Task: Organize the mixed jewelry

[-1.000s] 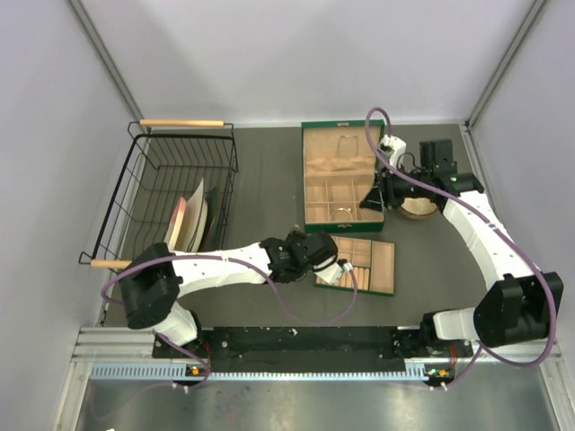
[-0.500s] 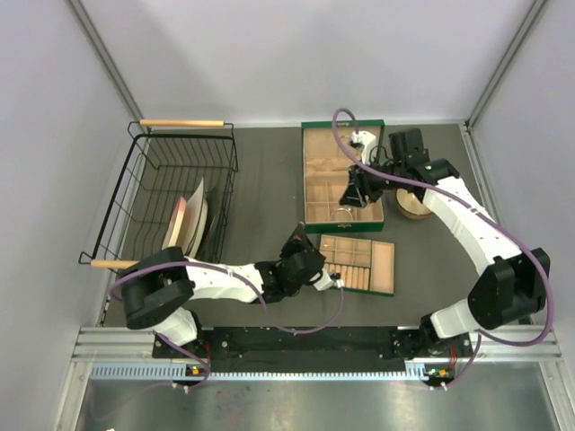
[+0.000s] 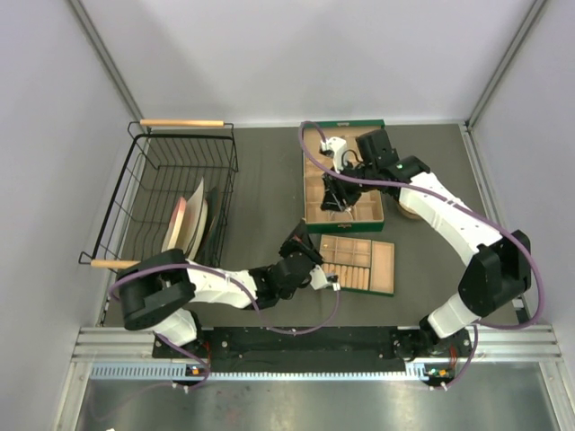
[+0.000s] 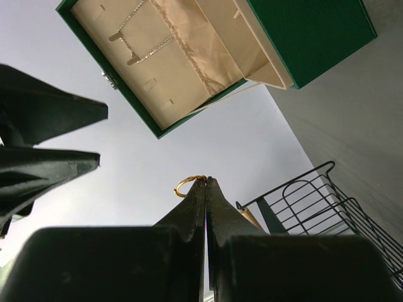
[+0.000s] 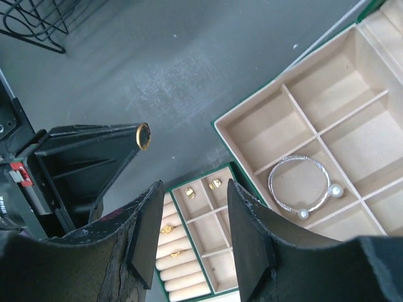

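Just in front of the green jewelry box [image 3: 341,125], the left gripper [image 4: 206,185] pinches a gold ring [image 4: 187,184] by its very rim. Over the box hovers the right gripper [image 5: 192,189], spread and empty. Probably a handover: close gently on the ring's free arc before the left lets go.

No readable words, brands or numbers appear; a small red label [image 5: 22,173] in the right wrist view is too blurred.
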